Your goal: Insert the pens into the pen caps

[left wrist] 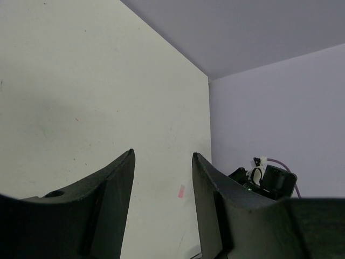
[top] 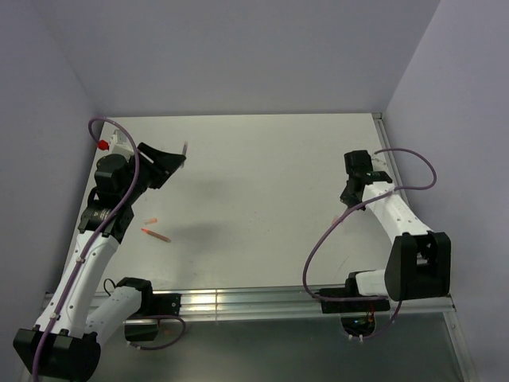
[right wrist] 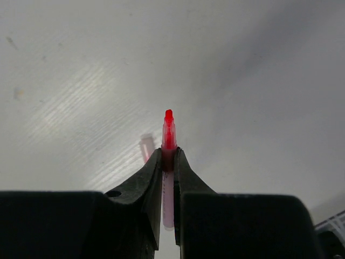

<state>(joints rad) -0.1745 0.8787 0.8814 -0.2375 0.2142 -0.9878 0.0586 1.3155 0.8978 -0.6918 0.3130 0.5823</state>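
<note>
My right gripper point(right wrist: 167, 154) is shut on a red-orange pen point(right wrist: 168, 129). Its red tip sticks out past the fingertips and its pale barrel runs back between the jaws. In the top view this gripper point(top: 350, 195) hangs at the right of the table. A pale pinkish-red cap point(right wrist: 146, 147) lies on the table just beyond it, and also shows in the left wrist view point(left wrist: 181, 190). My left gripper point(left wrist: 161, 154) is open with nothing between the jaws, raised at the far left point(top: 176, 159). Another red-orange pen point(top: 156, 235) and a short orange piece point(top: 150, 220) lie below it.
A thin pale stick point(top: 184, 149) shows by the left gripper's tip; I cannot tell what it is. Purple walls close the table at the back and sides. A metal rail point(top: 238, 301) runs along the near edge. Purple cables point(top: 413, 167) loop off both arms.
</note>
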